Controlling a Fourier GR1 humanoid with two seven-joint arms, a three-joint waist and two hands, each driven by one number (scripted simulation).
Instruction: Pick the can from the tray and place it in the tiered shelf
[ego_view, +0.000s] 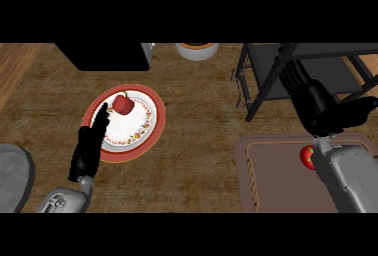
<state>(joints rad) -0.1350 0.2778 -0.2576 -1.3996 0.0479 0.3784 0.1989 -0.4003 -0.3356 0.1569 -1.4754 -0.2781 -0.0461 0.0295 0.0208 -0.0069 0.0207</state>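
Observation:
A red can (306, 156) stands on the brown tray (272, 176) at the lower right, partly hidden behind my right forearm. My right hand (319, 104) is above it, fingers straight and pointing at the black tiered shelf (266, 65) in the upper right, thumb spread to the right. It holds nothing, and the can sits by its wrist. At the left, my left hand (88, 142) rests open with fingers straight, lying over the edge of a plate.
A red-rimmed plate (148, 127) with a red fruit (122, 104) lies left of centre. A black box (103, 55) and a white cup (196, 51) stand at the back. A grey round object (11, 177) shows at the left edge.

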